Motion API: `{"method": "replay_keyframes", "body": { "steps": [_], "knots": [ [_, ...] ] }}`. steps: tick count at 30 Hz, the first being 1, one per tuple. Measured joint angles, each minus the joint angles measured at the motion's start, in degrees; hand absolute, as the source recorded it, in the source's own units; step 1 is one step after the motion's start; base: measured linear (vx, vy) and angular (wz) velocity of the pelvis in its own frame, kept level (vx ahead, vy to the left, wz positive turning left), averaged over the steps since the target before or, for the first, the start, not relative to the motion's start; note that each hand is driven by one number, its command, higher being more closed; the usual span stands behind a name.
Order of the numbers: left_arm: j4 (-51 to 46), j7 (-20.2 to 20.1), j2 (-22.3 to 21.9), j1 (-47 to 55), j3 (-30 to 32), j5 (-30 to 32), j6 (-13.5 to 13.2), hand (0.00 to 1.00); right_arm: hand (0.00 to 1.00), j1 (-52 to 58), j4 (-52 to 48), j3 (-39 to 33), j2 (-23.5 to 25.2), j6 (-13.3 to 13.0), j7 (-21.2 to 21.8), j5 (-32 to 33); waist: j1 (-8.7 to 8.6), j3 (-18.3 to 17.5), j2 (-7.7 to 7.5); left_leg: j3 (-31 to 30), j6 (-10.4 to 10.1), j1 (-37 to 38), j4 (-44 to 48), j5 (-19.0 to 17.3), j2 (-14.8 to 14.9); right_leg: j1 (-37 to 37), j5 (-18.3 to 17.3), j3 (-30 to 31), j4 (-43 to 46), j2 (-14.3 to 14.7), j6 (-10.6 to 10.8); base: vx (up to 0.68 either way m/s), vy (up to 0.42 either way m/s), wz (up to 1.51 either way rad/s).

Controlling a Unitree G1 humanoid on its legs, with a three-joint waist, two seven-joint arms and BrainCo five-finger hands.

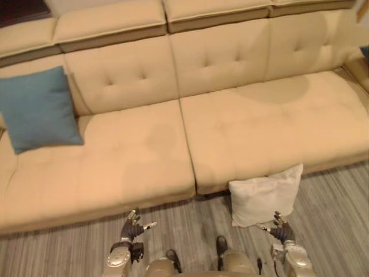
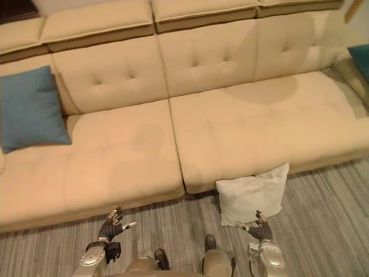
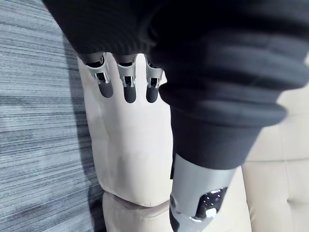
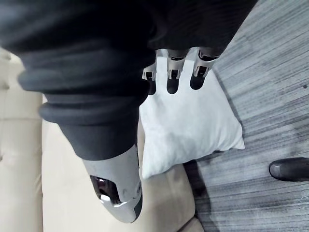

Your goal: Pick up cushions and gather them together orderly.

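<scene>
Sofa (image 1: 132,150): beige, button-tufted back, two wide seat sections with a seam between them; both ends ran out of frame, so its full extent could not be read; a dark patch (image 1: 23,8) behind its far left corner was cut off and not identifiable.

Floor (image 1: 69,254): grey, finely striped, running along the sofa's front edge.

Blue cushion (image 1: 37,109): on the left end of the seat, propped upright against the backrest; its left edge ran close to the frame border; well apart from both hands.

White cushion (image 1: 265,196): on the floor, leaning against the front of the right seat section, upper corner level with the seat edge; the side against the sofa was hidden; also seen in the right wrist view (image 4: 193,125).

Second blue cushion (image 2: 361,57): only a corner visible at the sofa's far right end, the rest cut off; how it stood could not be told.

Left hand (image 1: 132,228): over the floor, just in front of the left seat section; fingers (image 3: 129,87) straight and spread, thumb out to the side, nothing held.

Right hand (image 1: 281,229): at the lower right corner of the white cushion; fingers (image 4: 173,77) straight and side by side, nothing gripped; whether the tips touched the cushion could not be made out.
</scene>
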Motion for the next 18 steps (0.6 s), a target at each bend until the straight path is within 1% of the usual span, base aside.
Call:
{"method": "replay_keyframes", "body": {
  "steps": [2,4,6,7,8,9,10,12,13,14,15,16,17,18],
  "knots": [
    [0.0,0.0,0.1,-0.4,0.1,0.0,0.0,0.00,0.00,0.0,0.4,-1.3,0.2,0.1,0.1,0.1,-0.22,-0.1,0.15,0.6,0.0,1.5,-1.9,0.0,-0.2,0.0,1.9,2.7,-1.9,0.7,0.2,-0.04,0.033,-0.87],
    [0.0,-0.1,0.0,-0.8,0.1,0.0,0.0,0.00,0.00,0.0,1.1,-1.3,0.4,0.1,0.1,0.1,-0.75,0.0,-0.35,1.9,0.0,2.3,-2.8,-0.1,-0.7,-1.0,3.7,6.4,-3.0,1.2,0.5,-0.09,0.034,-1.06],
    [0.0,-0.1,0.0,-0.8,0.0,0.0,0.0,0.00,0.00,-0.9,1.5,-1.2,0.5,0.1,0.1,0.2,-0.85,0.1,-0.92,3.3,0.0,1.7,-2.3,-1.8,-0.8,-3.8,5.9,11.6,-3.7,2.4,1.1,-0.13,0.023,-1.31],
    [0.0,-0.1,0.0,-0.7,0.0,0.0,0.1,0.00,0.00,-1.6,1.8,-0.9,0.5,0.1,0.1,0.2,-0.88,0.3,-1.13,4.5,0.0,1.4,-2.0,-3.4,-0.5,-5.1,7.0,12.6,-4.6,3.0,1.6,-0.16,0.013,-1.25],
    [0.0,-0.1,0.2,-0.7,0.0,0.0,0.2,0.00,0.00,-2.4,2.0,-0.5,0.7,0.3,0.1,0.2,-0.82,0.6,-1.64,6.7,-0.2,1.5,-1.8,-3.9,-0.3,-6.0,6.3,11.4,-5.9,2.6,1.0,-0.20,0.011,-1.46],
    [0.0,-0.1,0.2,-0.9,0.0,0.0,0.6,0.00,0.00,-3.7,2.2,-0.2,1.0,0.3,0.0,0.2,-0.61,1.2,-1.87,10.5,0.3,1.6,-1.4,-4.3,0.7,-7.4,4.8,1.7,-5.1,0.6,-2.6,-0.19,0.006,-1.75],
    [0.1,-0.1,0.1,-0.9,0.0,0.0,1.2,0.00,0.00,-4.5,2.7,0.6,1.3,0.3,-0.1,0.2,-0.37,1.7,-2.00,14.4,-0.1,2.7,-1.2,-4.4,2.0,-9.0,3.1,-12.7,-1.8,-2.4,-5.7,-0.12,-0.003,-1.73],
    [0.7,-0.9,0.0,-0.3,-0.1,0.0,1.8,0.00,0.00,-4.3,3.4,1.4,1.5,0.4,-0.1,0.1,-0.23,1.7,-2.02,19.1,-0.9,5.3,-0.1,-4.9,3.1,-8.6,0.9,-27.7,2.2,-6.5,-8.7,-0.03,-0.038,-1.51],
    [0.9,-1.2,0.4,0.0,0.0,0.1,2.1,0.00,0.00,-4.0,3.4,2.2,1.5,0.4,-0.2,0.0,-0.05,1.8,-2.25,19.6,-1.7,6.8,0.3,-5.4,3.0,-8.3,1.5,-30.0,4.0,-7.4,-8.0,0.01,-0.116,-1.41],
    [1.9,-1.2,0.7,-0.1,0.0,0.1,2.2,0.00,0.00,-3.7,3.4,2.9,1.5,0.4,-0.2,-0.1,-0.11,2.0,-2.41,19.4,-2.7,8.4,0.4,-6.4,3.0,-8.2,3.0,-28.6,5.3,-7.1,-5.8,0.01,-0.166,-1.28],
    [3.2,-1.2,0.6,-0.4,0.0,0.1,2.3,0.00,0.00,-3.6,3.4,3.1,1.4,0.4,-0.2,-0.5,-0.67,2.5,-1.75,19.7,-3.5,9.9,0.9,-8.8,3.9,-8.7,3.2,-27.0,7.3,-5.9,-5.1,-0.01,-0.201,-1.12],
    [3.4,-1.2,0.2,-0.5,0.0,0.1,2.4,0.00,0.00,-3.4,3.3,3.2,1.4,0.4,-0.1,-0.6,-1.45,2.5,-1.48,20.1,-3.9,10.1,1.8,-11.1,4.8,-9.5,1.7,-26.0,8.6,-4.4,-4.7,0.01,-0.148,-1.00],
    [3.6,-1.2,-0.3,-0.3,-0.1,0.1,2.3,0.00,0.00,-3.6,3.3,3.4,1.3,0.4,-0.2,-0.8,-1.12,2.0,0.62,20.2,-3.2,10.2,2.1,-12.2,6.2,-10.2,0.1,-25.2,10.3,-3.7,-4.9,0.08,-0.150,-0.90],
    [3.8,-1.2,-1.1,-0.3,-0.1,0.2,2.1,0.00,0.00,-3.4,3.1,3.5,0.9,0.5,-0.2,-0.9,-1.72,2.2,1.37,21.3,-2.5,10.2,5.2,-13.1,8.2,-12.3,-4.6,-23.1,20.7,-3.5,-7.0,0.20,-0.150,-0.64]
  ]
}}
